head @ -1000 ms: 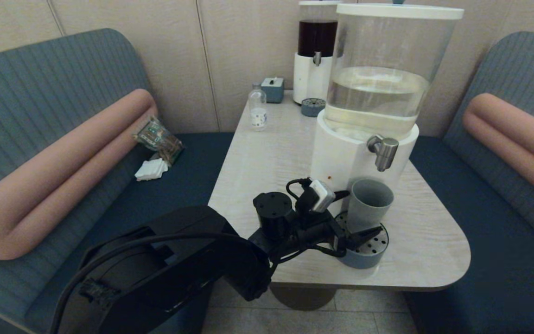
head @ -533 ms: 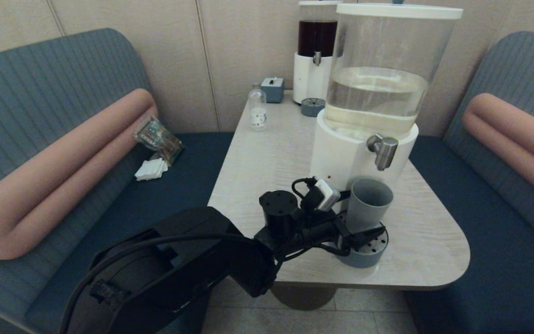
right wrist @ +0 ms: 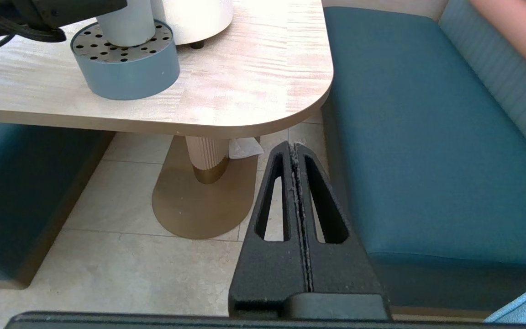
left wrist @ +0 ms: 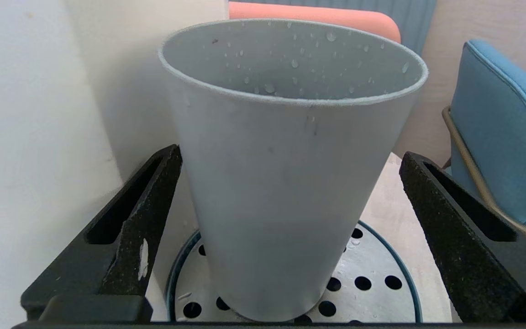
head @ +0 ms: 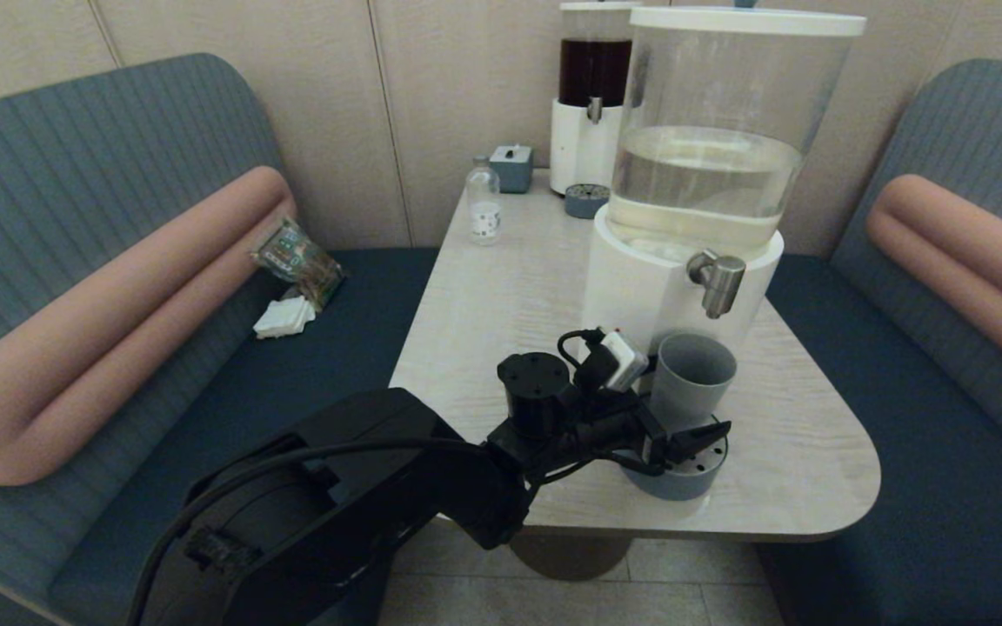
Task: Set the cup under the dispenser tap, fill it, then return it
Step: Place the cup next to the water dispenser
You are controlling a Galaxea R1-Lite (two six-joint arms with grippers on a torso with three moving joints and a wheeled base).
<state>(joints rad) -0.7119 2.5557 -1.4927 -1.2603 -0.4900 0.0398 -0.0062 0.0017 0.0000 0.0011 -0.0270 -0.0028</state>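
My left tool [left wrist: 290, 228] spread wide around cup [left wrist: 286, 173], not touching; cup upright on drip tray [left wrist: 381, 292] under tap [head: 717, 280]. My right tool [right wrist: 296, 151] pressed closed, low beside desk [right wrist: 244, 77].

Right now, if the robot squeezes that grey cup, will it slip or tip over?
Maybe slip: the cup tapers downward and carries droplets. It looks tall with a narrow base on the drip tray, so a one-sided push could tip it. The left end effector is open around it.
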